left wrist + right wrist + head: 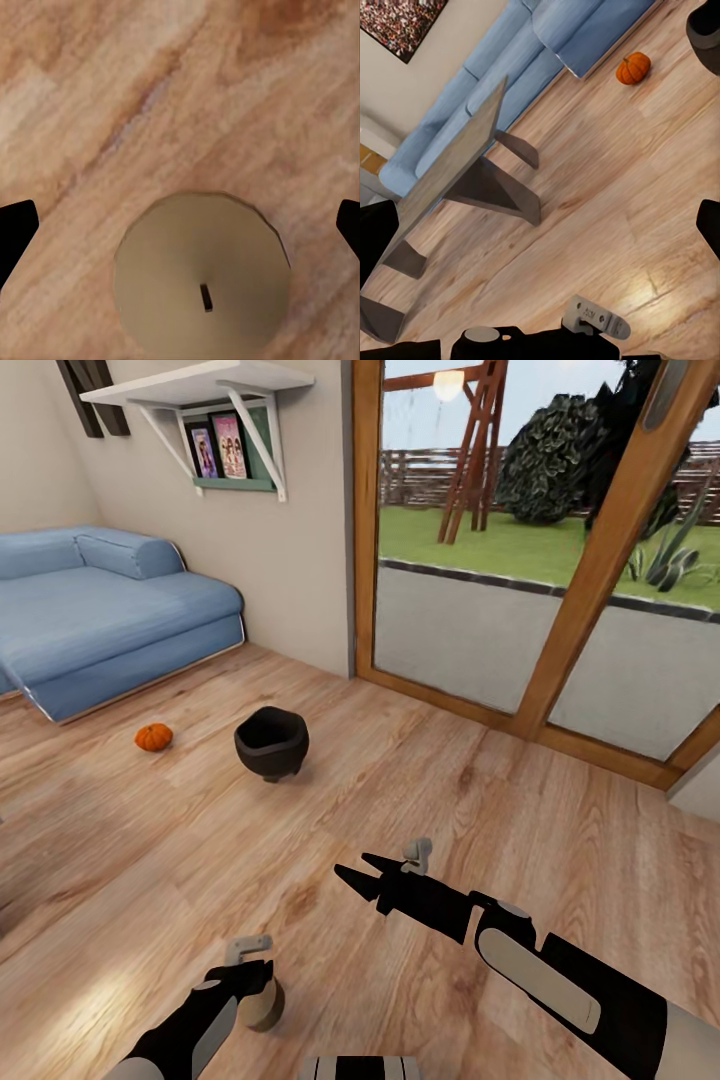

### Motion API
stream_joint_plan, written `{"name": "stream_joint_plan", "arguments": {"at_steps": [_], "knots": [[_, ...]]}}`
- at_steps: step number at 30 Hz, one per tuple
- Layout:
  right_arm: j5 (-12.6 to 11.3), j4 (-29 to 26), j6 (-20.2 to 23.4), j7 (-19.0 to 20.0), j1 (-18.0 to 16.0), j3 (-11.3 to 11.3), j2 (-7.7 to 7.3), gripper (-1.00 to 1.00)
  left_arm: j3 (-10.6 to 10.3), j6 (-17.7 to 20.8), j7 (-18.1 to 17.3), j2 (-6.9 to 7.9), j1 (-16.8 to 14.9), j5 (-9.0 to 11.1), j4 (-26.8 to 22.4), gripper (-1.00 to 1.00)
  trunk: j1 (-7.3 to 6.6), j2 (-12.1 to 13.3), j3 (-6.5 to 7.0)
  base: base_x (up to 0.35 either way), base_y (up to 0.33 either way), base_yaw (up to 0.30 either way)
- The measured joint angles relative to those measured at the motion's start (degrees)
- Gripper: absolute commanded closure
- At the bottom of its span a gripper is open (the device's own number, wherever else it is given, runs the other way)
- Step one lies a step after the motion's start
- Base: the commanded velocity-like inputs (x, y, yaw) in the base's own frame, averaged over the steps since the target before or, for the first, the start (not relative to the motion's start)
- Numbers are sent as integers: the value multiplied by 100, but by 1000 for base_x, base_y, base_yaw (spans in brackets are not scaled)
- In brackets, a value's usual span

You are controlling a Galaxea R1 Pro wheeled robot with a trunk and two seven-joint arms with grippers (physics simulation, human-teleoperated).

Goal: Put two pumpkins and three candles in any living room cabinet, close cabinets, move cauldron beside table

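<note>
A beige candle [202,281] stands on the wood floor, seen from straight above with its wick showing. My left gripper [180,225] hangs over it, open, its black fingertips [15,232] wide apart and clear of the candle. From the head view the candle [266,1006] sits under the left gripper [258,988]. One orange pumpkin [153,737] lies near the sofa, and the black cauldron [271,742] stands just right of it. My right gripper [358,868] is open in mid-air, holding nothing. The right wrist view has the pumpkin [632,68], the cauldron [705,26] and the low table [450,161].
A blue sofa [100,610] fills the back left, with a wall shelf [210,400] above it. Wood-framed glass doors [500,560] run along the right. Open floor lies between my arms and the cauldron.
</note>
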Motion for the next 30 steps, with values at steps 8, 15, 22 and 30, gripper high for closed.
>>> {"name": "stream_joint_plan", "arguments": {"at_steps": [8,15,22,30], "knots": [[0,15,0,-6,0,-3,0,-100,0,-2,0,-7,0,-9,-7,-100,6,-2,-44,4,0,0],[0,43,0,-9,0,-4,0,-100,-12,0,0,-13,0,-13,-7,-100,24,-12,-199,0,0,0],[0,44,0,-11,0,-4,0,-100,-44,-7,4,-62,0,-11,-9,-100,36,-19,-310,0,0,0],[0,44,0,-14,0,-4,0,-100,-130,-5,0,-180,1,-64,-9,-100,45,-22,-376,0,0,0]]}}
